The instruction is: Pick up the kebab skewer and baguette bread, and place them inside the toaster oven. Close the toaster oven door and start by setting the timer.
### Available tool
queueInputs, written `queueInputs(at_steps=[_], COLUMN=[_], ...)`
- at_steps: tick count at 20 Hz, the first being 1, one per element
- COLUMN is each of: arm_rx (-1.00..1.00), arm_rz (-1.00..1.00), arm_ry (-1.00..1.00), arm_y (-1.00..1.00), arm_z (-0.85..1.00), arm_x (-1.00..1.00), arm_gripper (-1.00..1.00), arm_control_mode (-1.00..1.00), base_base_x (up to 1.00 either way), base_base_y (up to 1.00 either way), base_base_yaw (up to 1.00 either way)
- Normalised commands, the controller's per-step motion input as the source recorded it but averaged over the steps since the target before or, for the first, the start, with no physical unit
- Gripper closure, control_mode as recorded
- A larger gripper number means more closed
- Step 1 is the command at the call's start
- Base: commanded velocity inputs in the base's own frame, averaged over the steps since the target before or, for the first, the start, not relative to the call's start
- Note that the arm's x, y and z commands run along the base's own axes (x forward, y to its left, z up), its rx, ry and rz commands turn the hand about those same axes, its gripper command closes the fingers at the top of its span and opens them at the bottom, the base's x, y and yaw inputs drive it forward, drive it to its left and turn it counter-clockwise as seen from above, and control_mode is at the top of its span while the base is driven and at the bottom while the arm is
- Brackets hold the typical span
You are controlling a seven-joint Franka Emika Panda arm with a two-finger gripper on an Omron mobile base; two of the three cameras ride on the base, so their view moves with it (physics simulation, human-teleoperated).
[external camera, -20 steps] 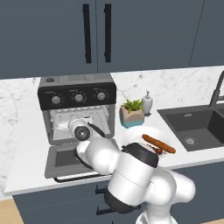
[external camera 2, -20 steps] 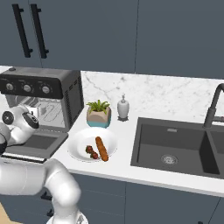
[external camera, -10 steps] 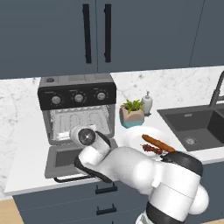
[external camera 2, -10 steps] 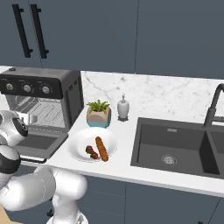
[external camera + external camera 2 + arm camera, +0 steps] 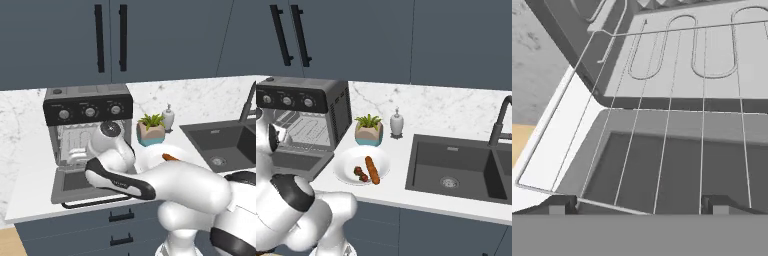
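One marble counter (image 5: 421, 107), dark cabinets (image 5: 456, 40)

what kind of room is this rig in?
A home-style kitchen, rendered: marble-look counter with a dark sink and faucet, a toaster oven with its door dropped open, and dark cabinets above.

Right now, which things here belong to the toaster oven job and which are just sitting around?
For the job: kebab skewer, baguette bread, toaster oven, toaster oven door lying open, wire rack.

Just lying about: potted plant, soap dispenser, sink, tap, white plate under the food.
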Motion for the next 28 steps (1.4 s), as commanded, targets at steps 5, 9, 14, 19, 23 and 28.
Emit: queueInputs(at_steps=[5, 9, 14, 19, 23, 28], arm_rx=[0.00, -0.02, -0.01, 0.00, -0.03, -0.06], arm_rz=[0.01, 0.03, 0.00, 0.01, 0.02, 0.02], arm_ry=[0.08, 0.00, 0.11, 0.09, 0.06, 0.03], arm_y=[0.00, -0.13, -0.93, -1.00, -1.00, -1.00], arm_z=[0.99, 0.70, 0.29, 0.13, 0.01, 0.00], arm_x=[-0.69, -0.53, -0.20, -0.26, -0.23, -0.18], arm_gripper=[-1.00, -1.00, -1.00, -1.00, -1.00, -1.00], arm_control_mode=[-1.00, -1.00, -1.00, -1.00, -1.00, -1.00], base_base_x=[0.00, 0.00, 0.00, 0.00, 0.00, 0.00], base_base_y=[0.00, 0.00, 0.00, 0.00, 0.00, 0.00], base_base_yaw=[0.00, 0.00, 0.00, 0.00, 0.00, 0.00])
